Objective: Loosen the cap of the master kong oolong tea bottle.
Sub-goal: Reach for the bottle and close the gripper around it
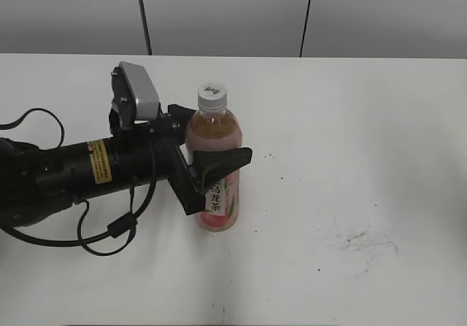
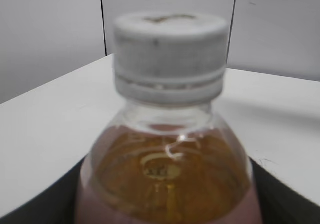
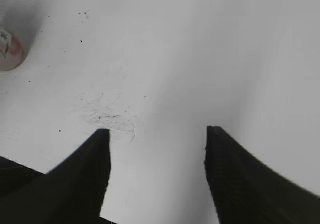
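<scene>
The master kong oolong tea bottle (image 1: 213, 127) stands upright on the white table, left of centre, with amber-pink tea and a pink label. Its white cap (image 1: 211, 96) with a dark mark sits on the neck. My left gripper (image 1: 210, 146) is shut on the bottle's body below the shoulder, one finger on each side. The left wrist view shows the cap (image 2: 169, 53) and the bottle shoulder (image 2: 167, 174) close up, with dark fingers at the bottom corners. My right gripper (image 3: 157, 134) is open and empty above bare table; the bottle (image 3: 7, 51) shows at its far left edge.
The white table (image 1: 350, 122) extends to the right of the bottle, with dark scuff marks (image 1: 357, 242), which also show in the right wrist view (image 3: 107, 118). A black cable (image 1: 109, 231) loops beside the left arm. A grey panelled wall stands behind.
</scene>
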Controlling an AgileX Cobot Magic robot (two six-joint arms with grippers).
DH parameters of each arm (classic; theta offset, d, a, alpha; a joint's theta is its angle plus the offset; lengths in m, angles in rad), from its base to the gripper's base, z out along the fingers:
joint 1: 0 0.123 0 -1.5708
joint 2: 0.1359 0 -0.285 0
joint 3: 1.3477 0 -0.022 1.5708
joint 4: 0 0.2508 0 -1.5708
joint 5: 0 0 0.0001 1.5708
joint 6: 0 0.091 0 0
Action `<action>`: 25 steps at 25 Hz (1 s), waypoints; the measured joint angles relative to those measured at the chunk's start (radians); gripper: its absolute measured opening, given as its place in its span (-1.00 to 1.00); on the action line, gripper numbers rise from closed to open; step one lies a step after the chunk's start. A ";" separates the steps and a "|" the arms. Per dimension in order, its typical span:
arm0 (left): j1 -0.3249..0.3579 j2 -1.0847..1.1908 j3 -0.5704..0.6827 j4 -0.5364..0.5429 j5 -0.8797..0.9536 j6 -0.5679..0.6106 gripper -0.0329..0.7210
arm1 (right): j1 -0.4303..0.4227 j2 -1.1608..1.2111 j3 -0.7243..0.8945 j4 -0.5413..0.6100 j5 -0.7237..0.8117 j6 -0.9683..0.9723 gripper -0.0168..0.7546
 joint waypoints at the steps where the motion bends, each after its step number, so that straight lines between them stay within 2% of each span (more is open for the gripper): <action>1: 0.000 0.000 0.000 0.000 0.000 0.000 0.27 | 0.024 0.043 -0.053 -0.004 0.036 -0.011 0.18; 5: 0.000 0.000 0.000 0.000 0.001 0.000 0.27 | 0.185 0.260 -0.300 -0.086 0.185 0.006 0.15; 11: 0.000 0.000 0.000 0.000 -0.001 0.000 0.27 | 0.413 0.515 -0.605 -0.113 0.199 0.110 0.14; 17: 0.000 0.000 0.000 0.001 -0.001 0.000 0.27 | 0.556 0.640 -0.683 -0.103 0.205 0.192 0.14; 22: 0.000 0.000 0.000 0.001 -0.001 0.000 0.27 | 0.626 0.719 -0.688 -0.094 0.211 0.275 0.14; 25: 0.000 0.000 0.000 0.001 -0.001 0.000 0.27 | 0.635 0.756 -0.715 -0.068 0.215 0.308 0.14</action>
